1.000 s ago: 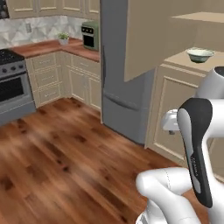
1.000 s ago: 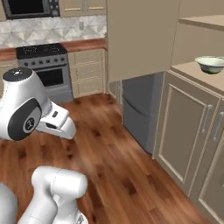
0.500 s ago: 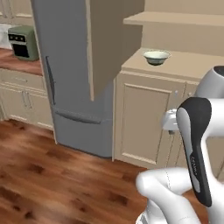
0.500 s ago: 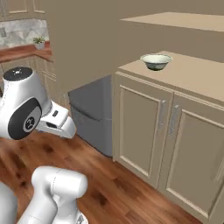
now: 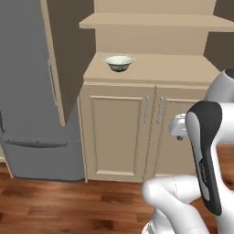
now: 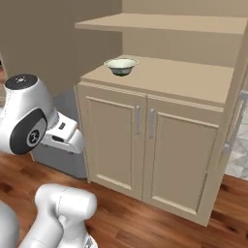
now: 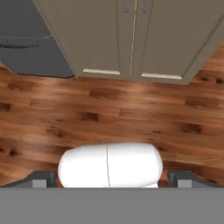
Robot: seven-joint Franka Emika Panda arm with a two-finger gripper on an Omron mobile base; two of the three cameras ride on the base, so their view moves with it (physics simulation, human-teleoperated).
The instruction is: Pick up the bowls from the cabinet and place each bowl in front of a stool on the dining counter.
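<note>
Now the job, as I judge it, is to reach up over the beige wooden cabinet and come down on the wide shallow cream-green bowl by its near rim, clear of the shelf above. It sits upright in the open niche, toward the left end, darker green near its small foot. The hand is open, its fingers wide apart.

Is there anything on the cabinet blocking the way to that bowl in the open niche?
Nothing visible does. The bowl sits alone on the cabinet surface near its left front corner, with open space in front of it and the shelf well above.
</note>
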